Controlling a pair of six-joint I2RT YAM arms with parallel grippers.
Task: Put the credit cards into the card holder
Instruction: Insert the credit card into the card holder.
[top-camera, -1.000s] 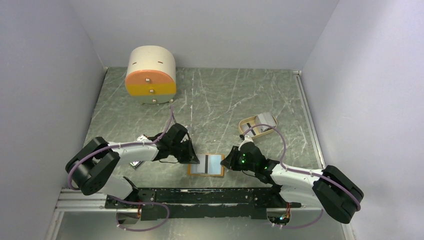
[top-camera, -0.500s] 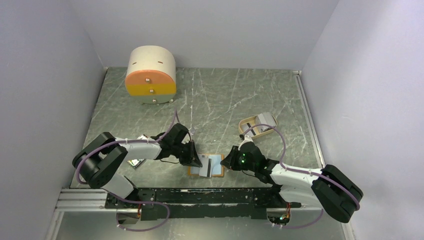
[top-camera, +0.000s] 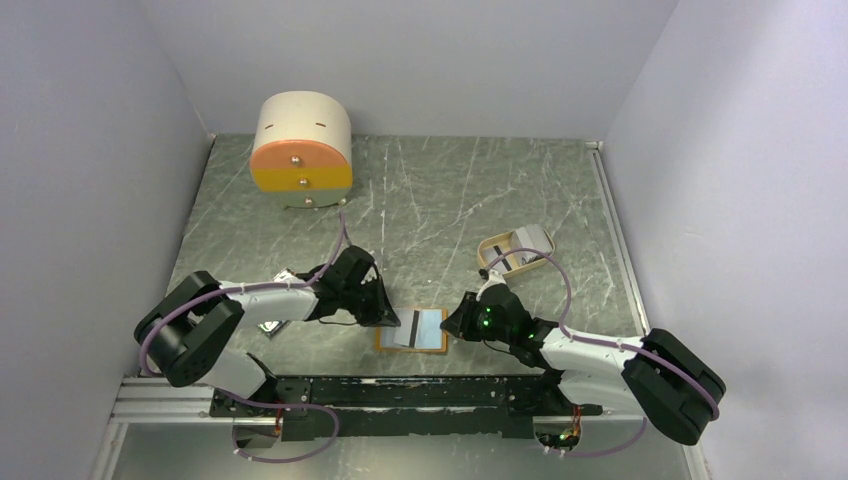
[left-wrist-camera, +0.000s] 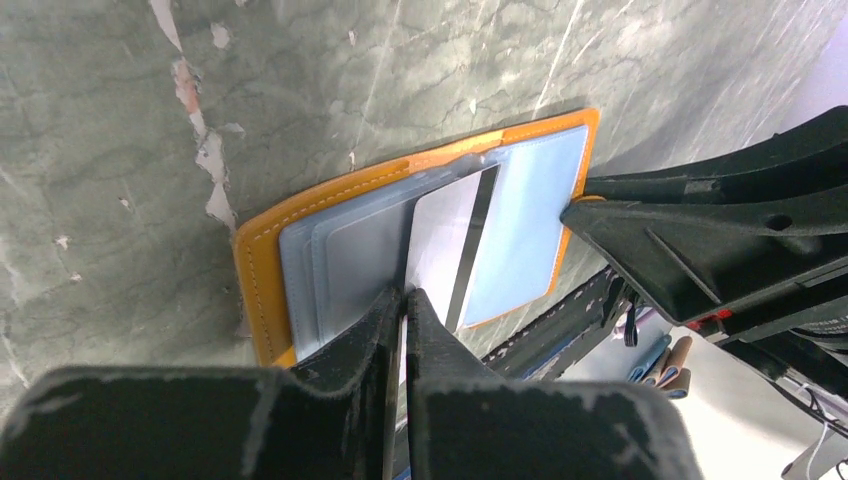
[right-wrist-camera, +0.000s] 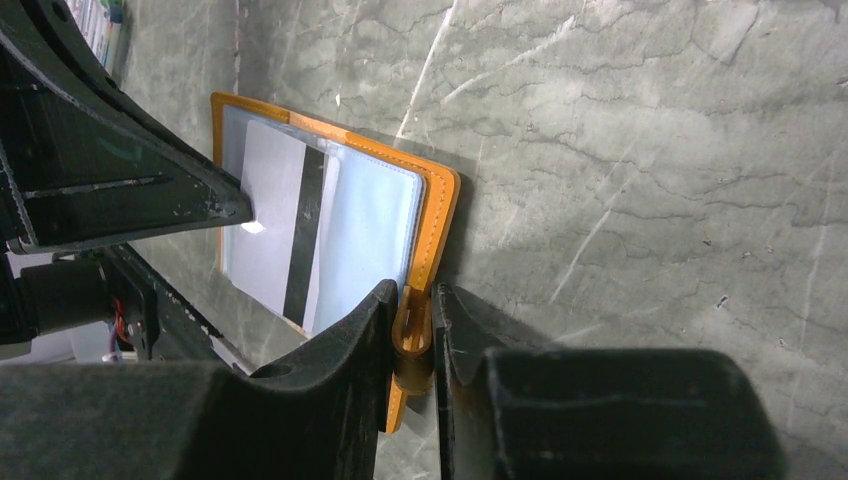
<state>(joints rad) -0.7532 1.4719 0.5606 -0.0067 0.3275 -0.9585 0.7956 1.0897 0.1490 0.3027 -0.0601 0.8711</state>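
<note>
Credit card (left-wrist-camera: 440, 235) with a dark stripe is pinched at its near edge by the clenched left hand (left-wrist-camera: 405, 297). It lies over the pale blue inside of the open card holder (left-wrist-camera: 525, 215), flat on the desk (top-camera: 450, 200) near the arm bases. At the holder's right edge, the right hand (right-wrist-camera: 413, 300) grasps the orange snap tab (right-wrist-camera: 412, 340). Further right and back, a tan tray (top-camera: 492, 247) holds more cards (top-camera: 530, 238).

Orange card holder (left-wrist-camera: 525, 220) open flat, pale-blue inside; dark-striped credit card (left-wrist-camera: 445, 240) atop it.
</note>
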